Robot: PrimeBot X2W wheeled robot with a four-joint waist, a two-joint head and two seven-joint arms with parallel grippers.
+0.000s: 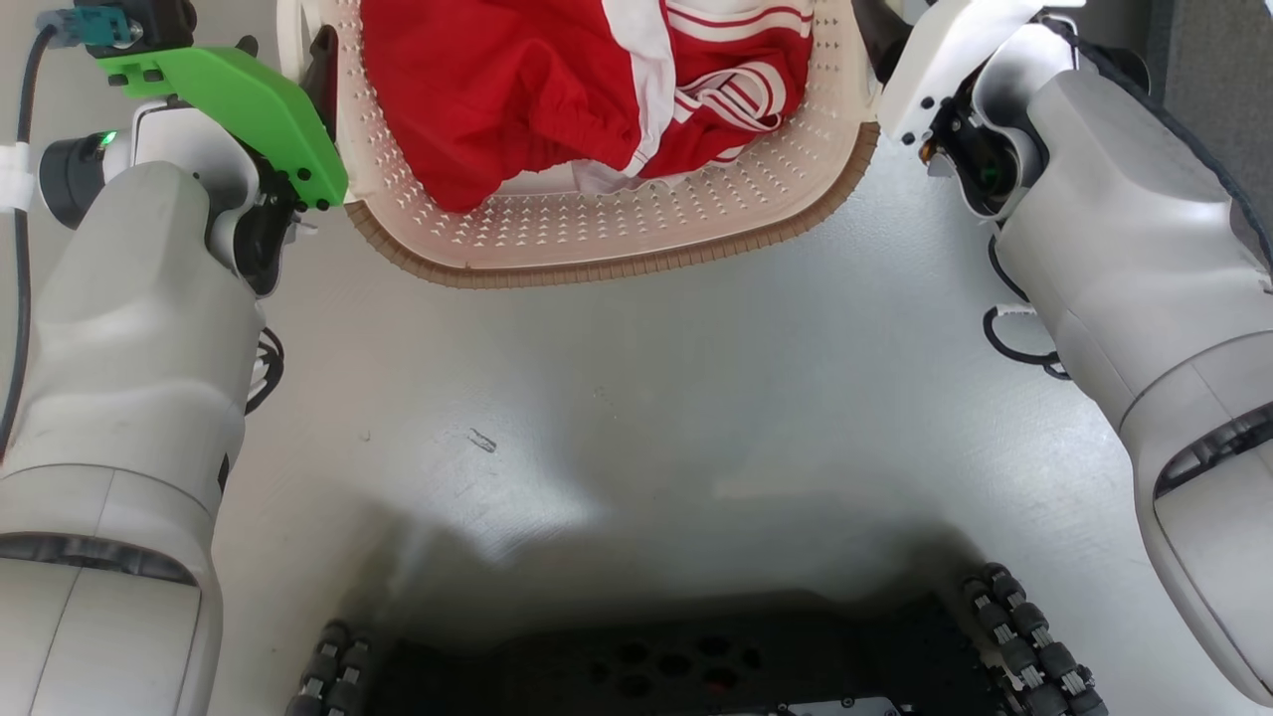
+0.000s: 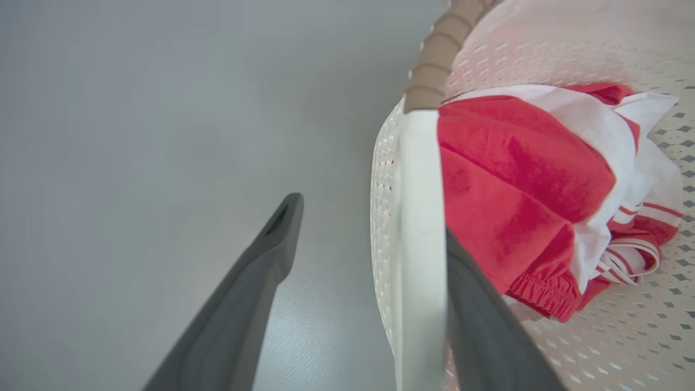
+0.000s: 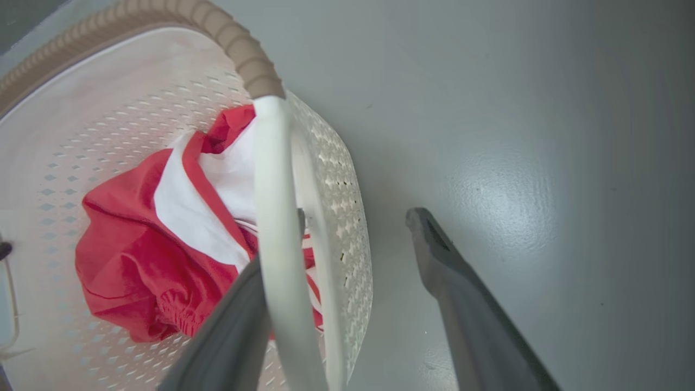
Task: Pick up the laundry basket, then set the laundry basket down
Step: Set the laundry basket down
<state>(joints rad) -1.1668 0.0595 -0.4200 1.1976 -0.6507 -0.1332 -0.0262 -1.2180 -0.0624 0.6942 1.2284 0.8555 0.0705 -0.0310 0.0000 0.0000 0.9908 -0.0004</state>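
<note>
the basket (image 1: 597, 234) is at the far middle of the grey floor (image 1: 646, 418), between the left arm (image 1: 129, 328) and the right arm (image 1: 1124, 249). i cannot tell whether it touches the floor. a red-and-white garment (image 1: 517, 89) lies bunched inside, below the brown rim (image 1: 617, 270). the left jaws stand wide open astride the left handle (image 2: 421, 244): the white loop lies against the inner finger (image 2: 488, 336), which is over the basket's inside, and the outer finger (image 2: 255, 282) hangs apart over the floor. the right jaws are wide open too, astride the right handle (image 3: 274, 217), with one finger (image 3: 228, 336) behind the loop and the other (image 3: 461, 304) apart from the basket wall. neither pair is closed on anything.
</note>
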